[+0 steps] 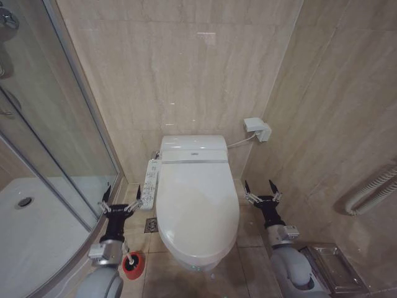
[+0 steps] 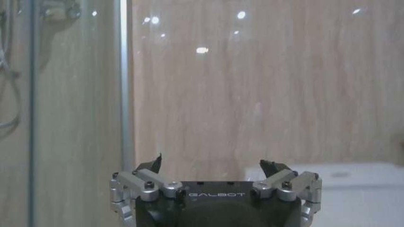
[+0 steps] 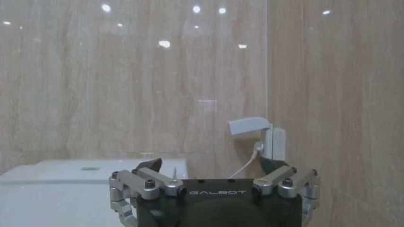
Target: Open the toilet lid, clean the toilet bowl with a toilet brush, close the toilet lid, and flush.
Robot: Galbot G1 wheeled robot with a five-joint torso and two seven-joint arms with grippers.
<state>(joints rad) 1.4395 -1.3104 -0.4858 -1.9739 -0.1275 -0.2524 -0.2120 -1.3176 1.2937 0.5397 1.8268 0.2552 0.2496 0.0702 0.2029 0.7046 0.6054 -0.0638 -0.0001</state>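
The left claw [image 1: 122, 196] hovers beside the toilet's left flank, fingers spread wide apart and gripping nothing; in the left wrist view the same left claw [image 2: 215, 165] points at the beige tiled wall, with the shower's glass panel [image 2: 63, 118] to one side and a white corner of the toilet tank [image 2: 353, 189] low on the other side. The right claw [image 1: 262, 189] hangs at the toilet's right side, also spread wide and empty; in the right wrist view that right claw [image 3: 215, 165] faces the wall, where a white wall socket [image 3: 265, 137] with a cable plugged in sits just above and beyond it.

Between the two claws lies the toilet lid [image 1: 197, 208], shut flat, glossy white, covering the seat and the bowl beneath so that neither can be seen; behind it stands the tank unit [image 1: 192, 149] against the wall. A long white control panel [image 1: 149, 180] with buttons runs along the toilet's left edge, just beside the left claw.

On the tiled floor, close to the left arm and near the front left of the toilet, stands a small red cup holder [image 1: 133, 263] with the toilet brush [image 1: 128, 257] resting in it; a floor drain [image 1: 151, 225] lies between it and the toilet base. Far right, a metal tray [image 1: 332, 267] sits on the floor.
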